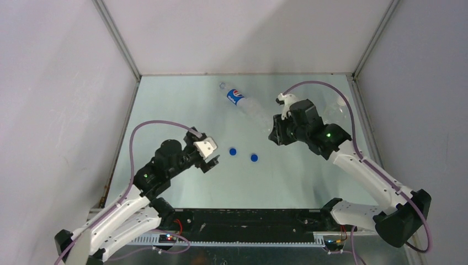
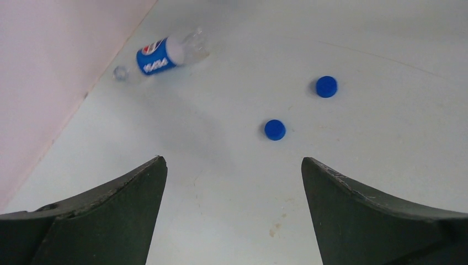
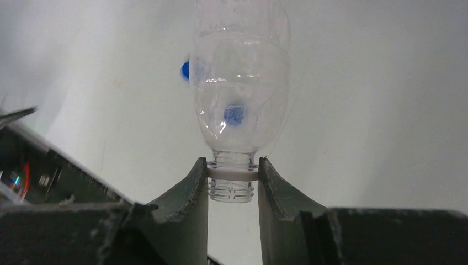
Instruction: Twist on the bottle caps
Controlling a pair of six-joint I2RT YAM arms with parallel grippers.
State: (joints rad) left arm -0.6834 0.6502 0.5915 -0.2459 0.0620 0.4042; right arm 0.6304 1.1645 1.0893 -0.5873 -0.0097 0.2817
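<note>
My right gripper [image 3: 233, 165] is shut on the threaded neck of a clear, uncapped bottle [image 3: 243, 83], pinching it at its white collar ring; the body points away from the fingers. In the top view this gripper [image 1: 276, 132] sits right of centre and the held bottle is hard to make out. Two blue bottle caps [image 1: 233, 151] [image 1: 254, 158] lie on the table between the arms, also visible as caps [image 2: 275, 130] [image 2: 326, 86] ahead of my left gripper [image 2: 233, 163]. That gripper [image 1: 212, 160] is open and holds nothing. A Pepsi bottle [image 1: 240, 101] lies uncapped on its side.
Another faint clear bottle [image 1: 336, 107] rests near the right wall. White enclosure walls surround the table [image 1: 182, 110]. The black base rail [image 1: 248, 221] with wiring runs along the near edge. The Pepsi bottle [image 2: 160, 55] lies close to the left wall in the left wrist view.
</note>
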